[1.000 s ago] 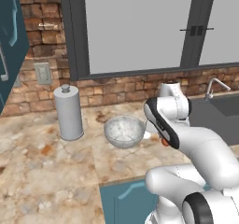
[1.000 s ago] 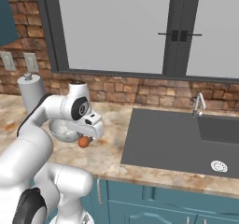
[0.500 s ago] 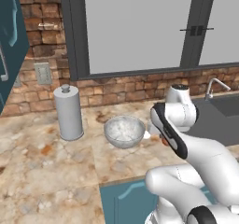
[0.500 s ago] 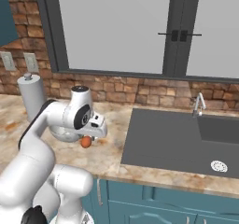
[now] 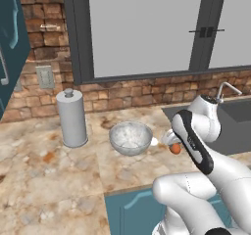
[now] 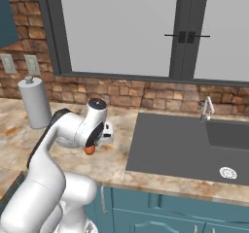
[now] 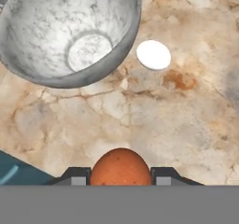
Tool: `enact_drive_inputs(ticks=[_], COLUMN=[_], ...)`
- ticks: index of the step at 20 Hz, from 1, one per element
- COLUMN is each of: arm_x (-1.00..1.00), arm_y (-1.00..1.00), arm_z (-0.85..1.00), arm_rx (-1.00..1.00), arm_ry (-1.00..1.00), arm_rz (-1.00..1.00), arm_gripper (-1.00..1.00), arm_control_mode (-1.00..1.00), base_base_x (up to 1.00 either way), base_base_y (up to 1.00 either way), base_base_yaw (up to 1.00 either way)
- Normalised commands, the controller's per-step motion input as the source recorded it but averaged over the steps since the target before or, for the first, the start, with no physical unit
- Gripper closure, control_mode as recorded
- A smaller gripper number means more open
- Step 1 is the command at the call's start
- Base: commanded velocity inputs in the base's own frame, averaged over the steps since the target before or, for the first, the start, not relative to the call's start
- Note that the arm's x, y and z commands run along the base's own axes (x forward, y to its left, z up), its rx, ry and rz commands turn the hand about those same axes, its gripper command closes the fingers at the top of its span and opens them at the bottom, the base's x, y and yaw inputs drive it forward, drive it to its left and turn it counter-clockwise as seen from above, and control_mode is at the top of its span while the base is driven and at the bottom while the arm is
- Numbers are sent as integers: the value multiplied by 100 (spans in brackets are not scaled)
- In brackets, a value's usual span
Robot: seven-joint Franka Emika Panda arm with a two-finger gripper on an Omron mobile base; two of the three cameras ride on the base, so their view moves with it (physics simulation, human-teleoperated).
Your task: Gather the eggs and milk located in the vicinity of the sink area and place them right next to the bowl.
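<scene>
My gripper (image 7: 120, 175) is shut on the orange-brown egg (image 7: 120, 168), held a little above the marble counter. From the left base view the gripper (image 5: 171, 142) and its egg (image 5: 175, 149) hang just right of the silvery bowl (image 5: 130, 137). From the right base view the egg (image 6: 89, 150) pokes out under the hand (image 6: 95, 142). The white egg (image 7: 153, 55) lies on the counter beside the bowl (image 7: 60, 31), also seen as a pale spot (image 5: 154, 141). The dark sink (image 6: 185, 144) lies to the right. The milk is out of view.
A tall grey canister (image 5: 72, 117) with a knob stands left of the bowl, near the brick wall. The curved tap (image 6: 206, 108) rises behind the basin, and the drain (image 6: 227, 172) sits at its right. The counter's front edge runs just below the hand.
The arm's upper joints have swung to the right and the wrist has turned. The orange-brown egg stays in the grip, almost in place and slightly lower.
</scene>
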Motion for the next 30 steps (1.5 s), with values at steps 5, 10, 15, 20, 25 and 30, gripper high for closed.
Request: enact_drive_inputs(ticks=[5, 10, 15, 20, 25, 30], arm_x=[0, 0, 0, 0, 3, 0], arm_y=[0, 0, 0, 0, 6, 1], arm_z=[0, 0, -1, 0, 0, -1], arm_rx=[5, 0, 0, 0, 0, 0], arm_ry=[-17, -13, -7, 0, -5, -12], arm_rz=[27, 26, 20, 13, 6, 3], arm_gripper=[100, 100, 100, 100, 100, 100], arm_control_mode=[-100, -100, -100, -100, -100, -100], base_base_x=[0, 0, 0, 0, 0, 0], base_base_y=[0, 0, 0, 0, 0, 0], base_base_yaw=[0, 0, 0, 0, 0, 0])
